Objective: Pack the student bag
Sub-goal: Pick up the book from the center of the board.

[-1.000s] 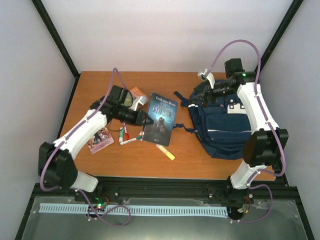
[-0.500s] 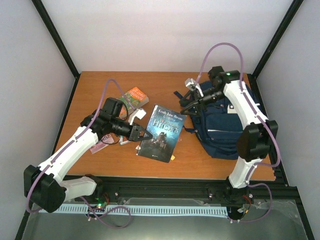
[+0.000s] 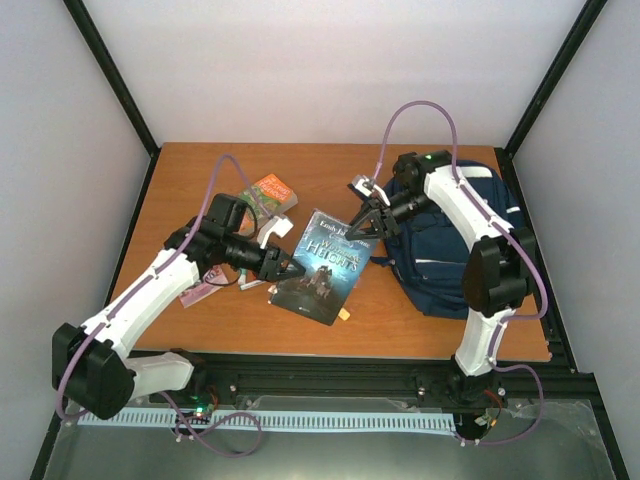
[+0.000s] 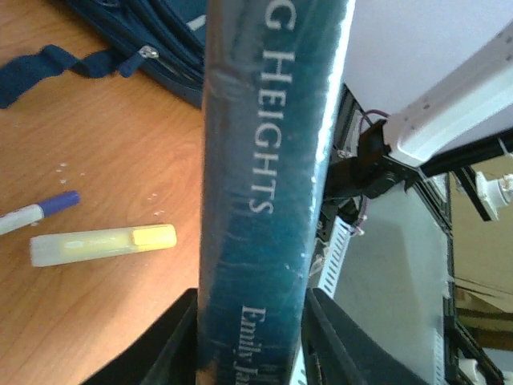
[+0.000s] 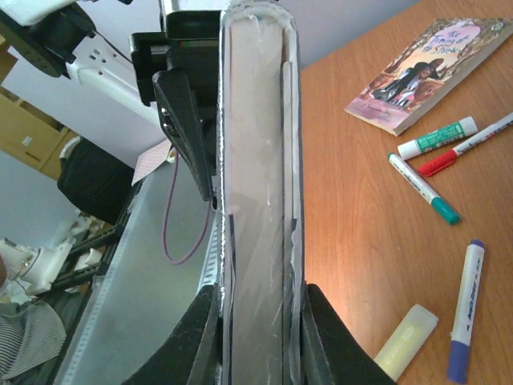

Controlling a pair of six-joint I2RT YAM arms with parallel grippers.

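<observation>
The student bag (image 3: pixel 452 258), navy with white stripes, lies at the table's right side; a corner of it (image 4: pixel 152 40) shows in the left wrist view. A dark teal book (image 3: pixel 325 268) hangs tilted above the table between both arms. My left gripper (image 3: pixel 289 270) is opening around the book's spine (image 4: pixel 264 160), with a finger beside each cover (image 4: pixel 252 295). My right gripper (image 3: pixel 362 228) is shut on the opposite page edge (image 5: pixel 256 120), fingers pressed on both covers (image 5: pixel 259 289).
An orange book (image 3: pixel 272 192) lies at the back left and a pink book (image 5: pixel 425 64) sits under the left arm. Under the teal book lie a yellow highlighter (image 4: pixel 104 243), a blue-capped marker (image 4: pixel 40 210), a green marker (image 5: pixel 425 188) and a red one (image 5: pixel 461 148).
The right gripper left the bag, swung left to the book's far edge and closed on it. The left arm lifted the book off the table.
</observation>
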